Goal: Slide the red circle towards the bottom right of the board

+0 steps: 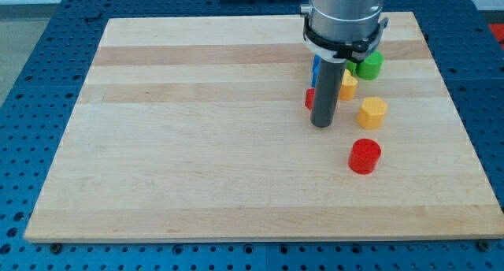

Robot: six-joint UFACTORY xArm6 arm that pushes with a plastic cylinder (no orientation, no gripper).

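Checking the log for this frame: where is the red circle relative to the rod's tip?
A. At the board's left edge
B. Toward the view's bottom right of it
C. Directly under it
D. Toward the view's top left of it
B: the red circle lies apart from my tip, lower and further right, below the yellow block.

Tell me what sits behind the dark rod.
Behind my tip, parts show of a red block, a blue block and a yellow block. The rod covers the rest, so their shapes are unclear.

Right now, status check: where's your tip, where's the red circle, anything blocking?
My tip down on board, up-left of red circle, apart from it. Yellow block above the circle. Nothing between the circle and the board's bottom right.
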